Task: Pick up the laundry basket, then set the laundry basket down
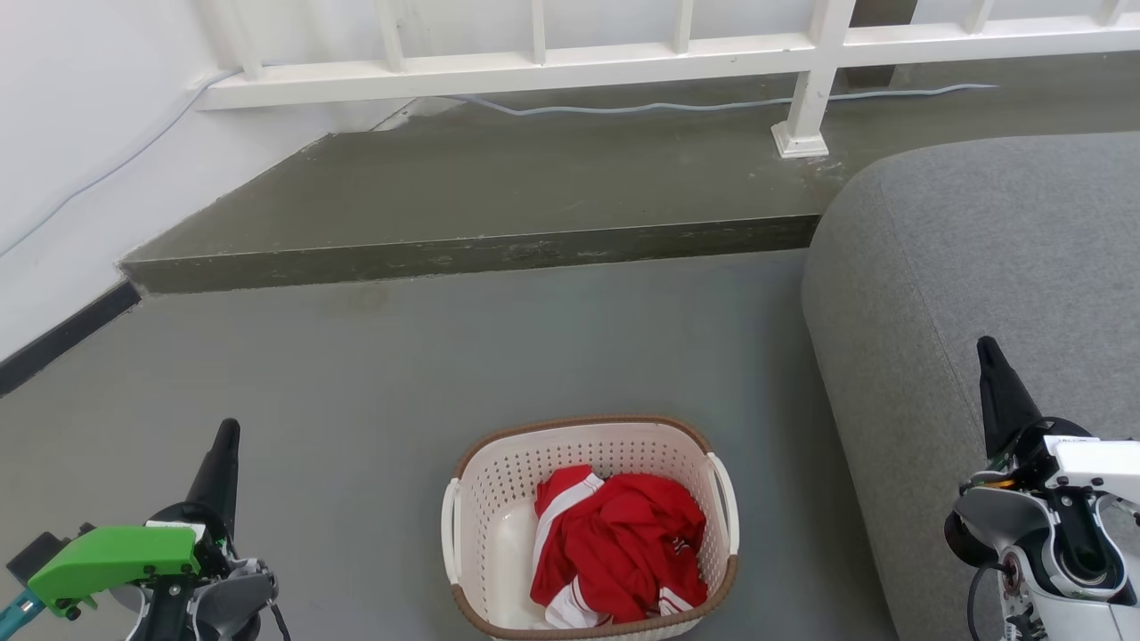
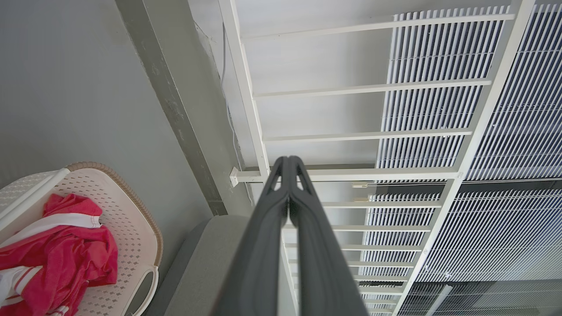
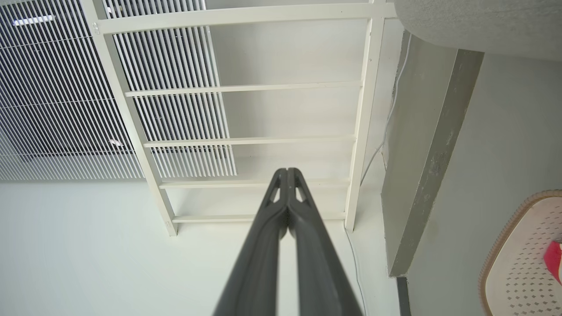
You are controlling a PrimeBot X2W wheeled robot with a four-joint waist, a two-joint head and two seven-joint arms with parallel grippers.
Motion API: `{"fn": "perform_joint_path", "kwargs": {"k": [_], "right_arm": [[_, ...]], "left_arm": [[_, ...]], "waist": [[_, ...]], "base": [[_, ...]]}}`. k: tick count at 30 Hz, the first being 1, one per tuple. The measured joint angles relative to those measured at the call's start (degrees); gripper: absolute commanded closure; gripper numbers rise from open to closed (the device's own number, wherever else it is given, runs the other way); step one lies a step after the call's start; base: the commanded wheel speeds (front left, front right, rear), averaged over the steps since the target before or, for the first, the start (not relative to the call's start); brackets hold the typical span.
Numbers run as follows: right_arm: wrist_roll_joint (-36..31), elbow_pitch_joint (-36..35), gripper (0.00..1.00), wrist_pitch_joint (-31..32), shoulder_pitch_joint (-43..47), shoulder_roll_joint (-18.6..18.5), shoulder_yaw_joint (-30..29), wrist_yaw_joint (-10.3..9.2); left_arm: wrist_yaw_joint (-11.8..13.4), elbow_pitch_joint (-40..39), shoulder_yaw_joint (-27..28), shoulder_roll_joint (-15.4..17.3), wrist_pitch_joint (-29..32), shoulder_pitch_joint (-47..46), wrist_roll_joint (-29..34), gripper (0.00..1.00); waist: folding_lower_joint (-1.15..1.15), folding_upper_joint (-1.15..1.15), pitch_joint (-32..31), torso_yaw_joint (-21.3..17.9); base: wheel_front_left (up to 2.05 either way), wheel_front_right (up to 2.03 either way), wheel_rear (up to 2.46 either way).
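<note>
1. The laundry basket [image 1: 614, 450] sits on the grey floor [image 1: 356, 374], low in the head view between the two arms. It holds a red garment [image 1: 623, 543].
2. The left gripper [image 1: 223, 454] and the right gripper [image 1: 993, 365] hold nothing. Each has its fingers pressed together and is well apart from the basket, pointing away from it.
3. The step in hand appears to be the reach: spread both pairs of fingers first, then tip the wrists down toward the basket.
4. Take the left handle [image 1: 448, 525] and the right handle [image 1: 726, 499] at matching height, so the lift stays level.
5. The sofa [image 1: 980, 267] lies near the right handle. The gap is hard to judge here, so come in from above.
</note>
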Motion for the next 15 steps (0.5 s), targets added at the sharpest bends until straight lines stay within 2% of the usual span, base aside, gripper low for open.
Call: {"fn": "perform_joint_path", "kwargs": {"k": [15], "right_arm": [[0.0,0.0,1.0,0.0,0.0,0.0,0.0,0.0]], "left_arm": [[0.0,0.0,0.0,0.0,0.0,0.0,0.0,1.0]], "waist": [[0.0,0.0,0.0,0.0]], "base": [[0.0,0.0,0.0]]}}
